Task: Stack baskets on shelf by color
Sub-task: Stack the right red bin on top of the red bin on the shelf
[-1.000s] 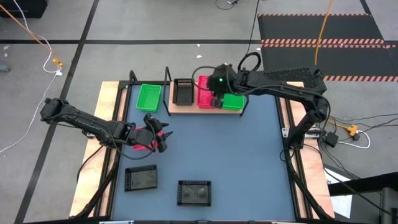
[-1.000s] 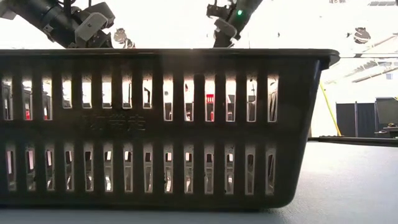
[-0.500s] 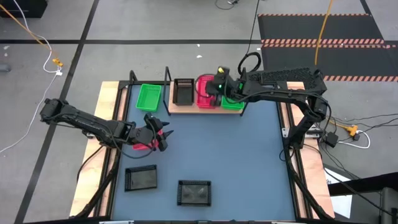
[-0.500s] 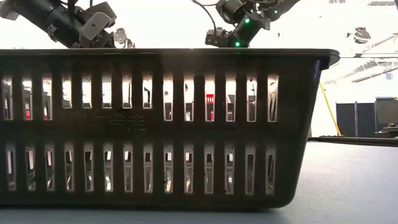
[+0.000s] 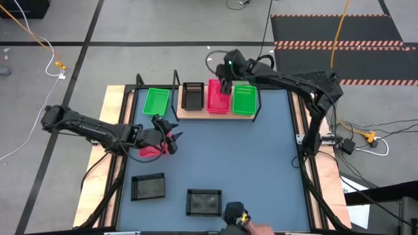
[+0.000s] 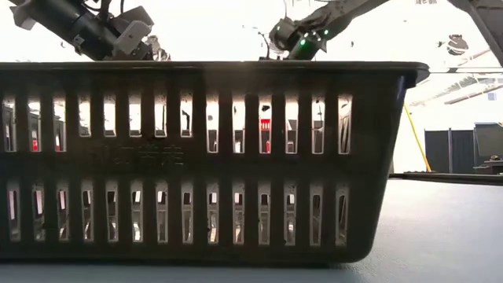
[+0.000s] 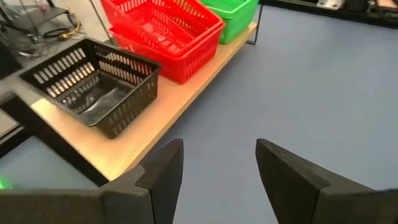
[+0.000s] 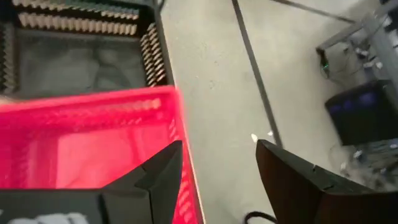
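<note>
The shelf (image 5: pixel 196 113) stands at the table's far edge and bears a black basket (image 5: pixel 192 96), two pink-red baskets nested one in the other (image 7: pixel 165 34) and a green basket (image 5: pixel 243 100) in a row. My right gripper (image 5: pixel 226 83) hangs open over the pink-red stack (image 8: pixel 81 143). My left gripper (image 5: pixel 170 134) is open, level above the table's left part, pointing right across the table; a pink-red basket (image 5: pixel 150 151) lies on the table under its wrist. Another green basket (image 5: pixel 157 102) rests left of the shelf. Two black baskets (image 5: pixel 148 187) (image 5: pixel 204 201) sit near the near edge.
The nearest black basket (image 6: pixel 204 157) fills the low view and hides most of the table behind it. A person's hand with a dark object (image 5: pixel 236 214) shows at the near edge. The blue-grey tabletop (image 5: pixel 261 163) is bare in its middle and right part.
My right gripper has moved from the green basket's near-left side toward the far edge, over the pink-red stack, and its arm has swung off the green basket, which now shows whole on the shelf's right end. A person's hand has come in at the near edge.
</note>
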Robot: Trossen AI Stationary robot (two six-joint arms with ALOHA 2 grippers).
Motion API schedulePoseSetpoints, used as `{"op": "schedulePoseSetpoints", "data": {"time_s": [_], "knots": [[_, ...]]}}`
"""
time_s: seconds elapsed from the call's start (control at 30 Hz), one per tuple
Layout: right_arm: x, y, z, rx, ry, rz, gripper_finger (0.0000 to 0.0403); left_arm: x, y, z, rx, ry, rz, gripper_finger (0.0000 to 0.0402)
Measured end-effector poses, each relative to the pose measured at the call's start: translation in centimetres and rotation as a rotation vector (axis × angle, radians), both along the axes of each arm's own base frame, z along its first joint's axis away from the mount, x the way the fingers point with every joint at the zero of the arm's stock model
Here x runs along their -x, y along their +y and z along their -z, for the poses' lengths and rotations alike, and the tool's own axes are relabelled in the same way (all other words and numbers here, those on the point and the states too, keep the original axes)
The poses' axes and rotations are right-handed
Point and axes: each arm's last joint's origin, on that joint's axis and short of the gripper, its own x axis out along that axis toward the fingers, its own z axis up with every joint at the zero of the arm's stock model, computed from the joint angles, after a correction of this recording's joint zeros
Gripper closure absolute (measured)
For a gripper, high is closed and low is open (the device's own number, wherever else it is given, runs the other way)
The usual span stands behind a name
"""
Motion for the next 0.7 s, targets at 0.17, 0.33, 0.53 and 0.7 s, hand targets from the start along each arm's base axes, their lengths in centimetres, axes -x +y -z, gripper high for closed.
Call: {"op": "schedulePoseSetpoints", "data": {"time_s": [0.17, 0.33, 0.53, 0.7], "knots": [[-0.6, -0.4, 2.0, -0.037, 0.077, -0.021, 0.0202, 0.0, -0.1, 0.0, 0.022, 0.008, 0.044, 0.0199], [-0.7, -0.5, 2.4, -0.058, 0.080, -0.036, 0.0216, 0.0, -0.1, 0.1, 0.006, 0.029, 0.046, 0.0199], [-0.5, -0.8, 2.2, -0.051, 0.066, -0.030, 0.0264, 0.0, 0.0, 0.1, -0.007, 0.028, 0.039, 0.0199], [-0.1, -1.3, 2.4, -0.087, 0.056, -0.035, 0.0318, 0.0, -0.1, 0.1, -0.001, 0.024, 0.037, 0.0199]]}}
